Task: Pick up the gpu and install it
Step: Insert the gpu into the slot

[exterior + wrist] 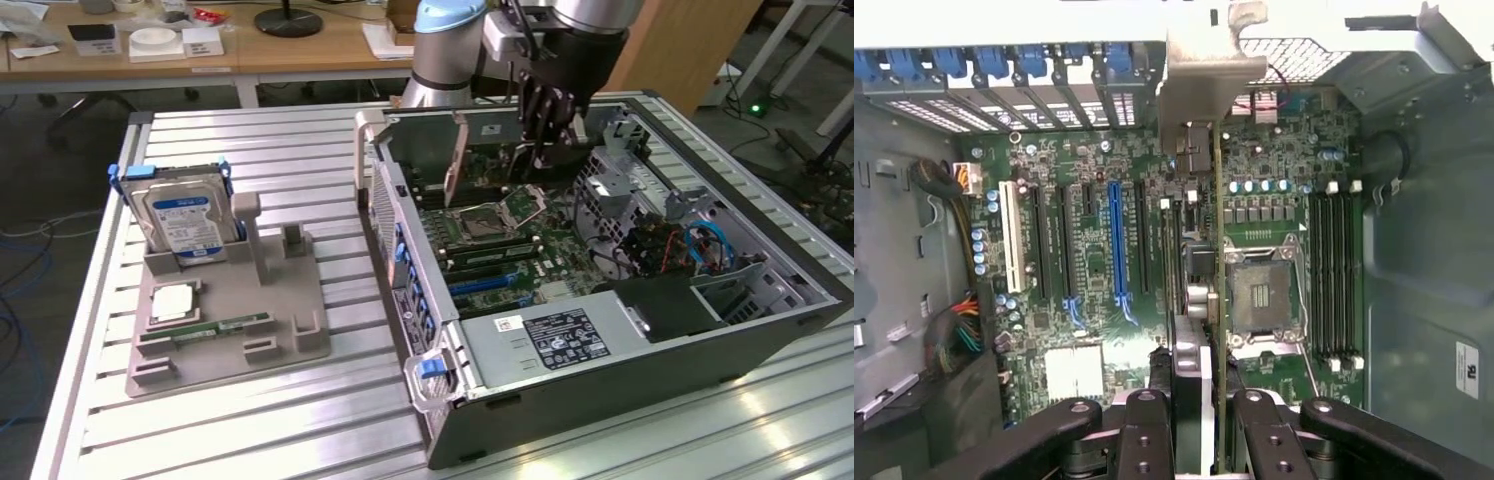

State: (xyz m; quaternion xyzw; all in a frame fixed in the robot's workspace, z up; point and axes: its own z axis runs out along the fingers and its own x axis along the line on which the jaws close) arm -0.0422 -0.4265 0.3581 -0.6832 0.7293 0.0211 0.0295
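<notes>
Claw is down inside the open computer case, pinching the gpu with one finger on each face. The card stands on edge over the motherboard, bracket end toward the slotted rear wall. Seated in a slot or not: cannot tell. Exterior view: claw at 12 o'clock of the CPU socket. Grey holder tray on the table at the case's 9 o'clock, with the hard drive upright at its 12 o'clock end.

Bright, even room light in my exterior view, glare streaking the bench at lower right. On the wrist view the case rim blows out white; the gripper sits dark.
</notes>
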